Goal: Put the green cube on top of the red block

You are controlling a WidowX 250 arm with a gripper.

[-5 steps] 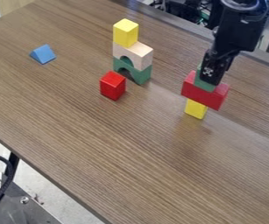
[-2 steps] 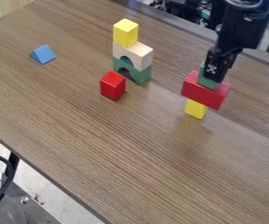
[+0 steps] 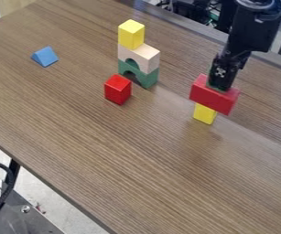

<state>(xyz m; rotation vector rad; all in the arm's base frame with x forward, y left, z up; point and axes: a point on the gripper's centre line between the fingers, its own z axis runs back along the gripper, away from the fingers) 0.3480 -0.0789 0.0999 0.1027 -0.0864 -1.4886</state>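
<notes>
The gripper (image 3: pixel 220 80) hangs at the upper right, right over the red block and in front of most of the green cube. Of the green cube (image 3: pixel 218 88), a thin strip shows at the gripper's lower end, at the top of the red block. The long red block (image 3: pixel 213 97) lies across a yellow block (image 3: pixel 204 114), its ends sticking out past it on both sides.
Left of the gripper rises a stack with a green arch (image 3: pixel 147 78), a wooden arch (image 3: pixel 146 56) and a yellow block (image 3: pixel 131 34). A red cube (image 3: pixel 117 89) stands before it; a blue triangular block (image 3: pixel 45 56) lies farther left.
The gripper has shifted only slightly. It now covers most of the green cube, more of which showed before. The red and yellow blocks have stayed put.
</notes>
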